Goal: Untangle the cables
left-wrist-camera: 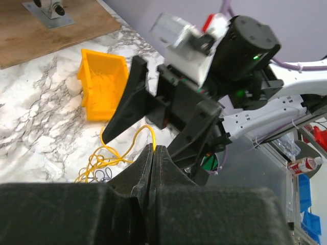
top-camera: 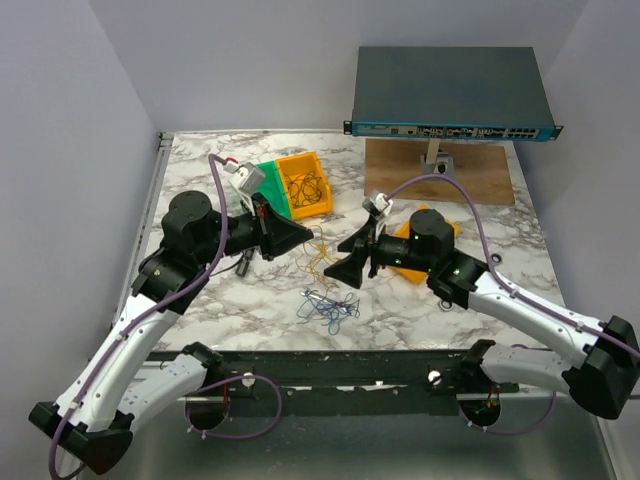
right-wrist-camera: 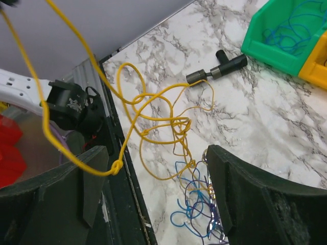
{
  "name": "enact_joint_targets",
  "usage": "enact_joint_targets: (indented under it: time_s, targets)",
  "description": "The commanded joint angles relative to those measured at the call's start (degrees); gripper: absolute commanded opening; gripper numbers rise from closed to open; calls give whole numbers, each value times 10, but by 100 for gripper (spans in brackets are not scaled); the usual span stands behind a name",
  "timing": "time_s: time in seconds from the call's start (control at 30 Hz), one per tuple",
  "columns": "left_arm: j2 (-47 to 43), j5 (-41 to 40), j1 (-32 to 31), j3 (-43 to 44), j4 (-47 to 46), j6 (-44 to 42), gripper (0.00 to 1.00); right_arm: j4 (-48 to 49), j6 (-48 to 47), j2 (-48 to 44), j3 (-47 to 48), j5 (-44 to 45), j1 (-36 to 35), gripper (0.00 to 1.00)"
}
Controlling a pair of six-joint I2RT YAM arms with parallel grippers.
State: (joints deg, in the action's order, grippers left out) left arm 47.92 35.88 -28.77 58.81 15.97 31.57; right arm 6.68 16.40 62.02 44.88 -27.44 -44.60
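Note:
The yellow cable tangle (top-camera: 318, 255) hangs between my two grippers above the table and shows as loops with a knot in the right wrist view (right-wrist-camera: 158, 125). My left gripper (left-wrist-camera: 153, 151) is shut on one yellow strand (left-wrist-camera: 134, 140), also seen in the top view (top-camera: 303, 236). My right gripper (top-camera: 357, 256) is open, with a yellow strand crossing its left finger (right-wrist-camera: 76, 189); the gap (right-wrist-camera: 158, 189) is over the tangle. A blue and dark purple cable bundle (top-camera: 328, 308) lies on the marble, and it shows under the yellow loops in the right wrist view (right-wrist-camera: 199, 209). Black cables (top-camera: 306, 186) lie in a yellow bin.
A green bin (top-camera: 262, 185) holding blue cables and a yellow bin (top-camera: 325, 200) stand at the back. Another yellow bin (left-wrist-camera: 102, 84) sits under my right arm. A black T-handle tool (right-wrist-camera: 217, 70) lies near the green bin. A shiny metal tool (right-wrist-camera: 210, 196) lies by my right finger. A network switch (top-camera: 450, 92) stands on a wooden board (top-camera: 480, 180).

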Motion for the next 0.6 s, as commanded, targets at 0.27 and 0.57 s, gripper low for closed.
enact_joint_targets:
  time_s: [0.27,0.57]
  targets:
    - [22,12,-15,120,34,-2,0,78,-37,82,-5,68,-41,1]
    - [-27,-375,10,234,211,-82,0,55,22,14,-77,297,-41,1]
